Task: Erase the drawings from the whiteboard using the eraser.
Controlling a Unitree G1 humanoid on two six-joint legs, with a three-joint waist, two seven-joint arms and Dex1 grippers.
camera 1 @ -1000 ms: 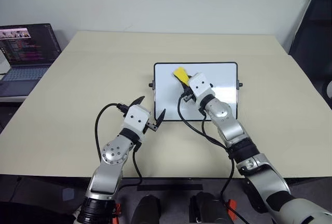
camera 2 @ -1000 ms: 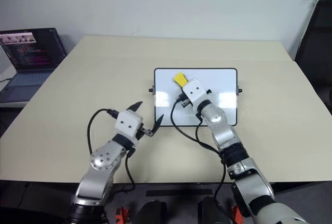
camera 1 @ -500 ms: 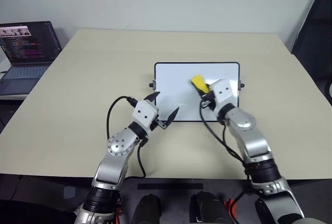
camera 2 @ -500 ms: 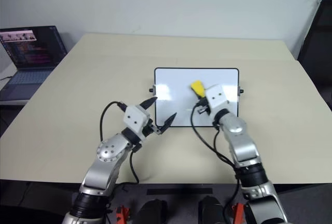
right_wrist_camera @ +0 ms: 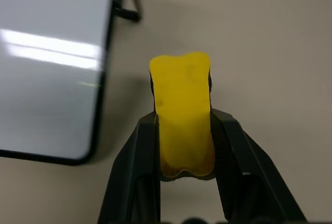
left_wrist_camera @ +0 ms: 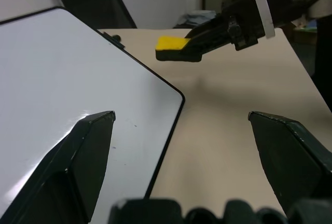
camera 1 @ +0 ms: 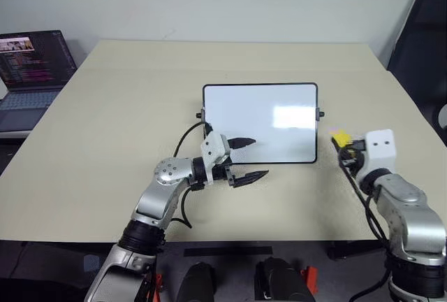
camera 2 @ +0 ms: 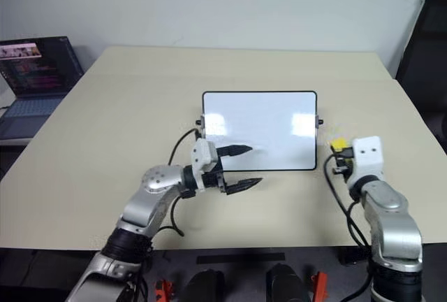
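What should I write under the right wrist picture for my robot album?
The right hand pinches the yellow eraser over the tan table, just beside the wiped whiteboard.

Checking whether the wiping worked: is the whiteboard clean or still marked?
Clean. The whiteboard shows only white surface and glare, no drawings. The right gripper holds the eraser over the table, off the board's right edge.
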